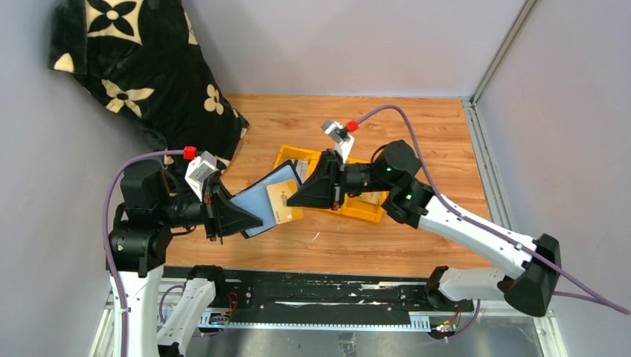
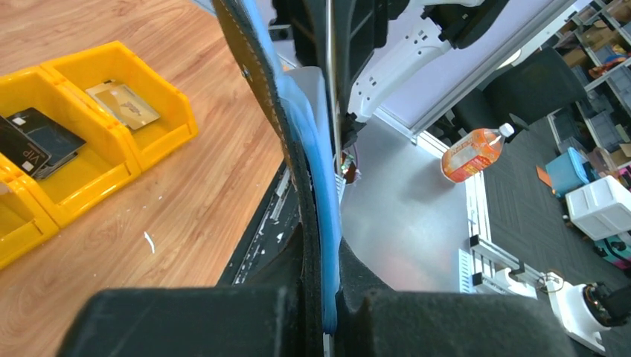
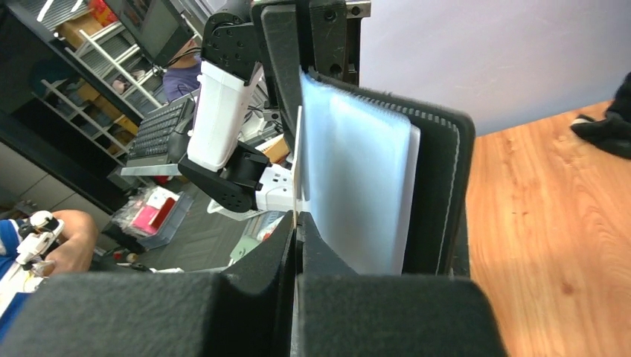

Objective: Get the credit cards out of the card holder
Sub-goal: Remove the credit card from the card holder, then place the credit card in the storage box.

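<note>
The card holder hangs open above the table, pale blue inside and black outside. My left gripper is shut on its lower left edge. In the left wrist view the holder's blue edge runs up from between the fingers of the left gripper. A tan credit card sticks out of the holder on the right. My right gripper is shut on that card. The right wrist view shows the card edge-on in the right gripper, beside the holder's pale pocket.
A yellow three-compartment tray stands behind the grippers. In the left wrist view the tray holds a tan card in one bin and black cards in another. A black flowered cloth lies at the back left.
</note>
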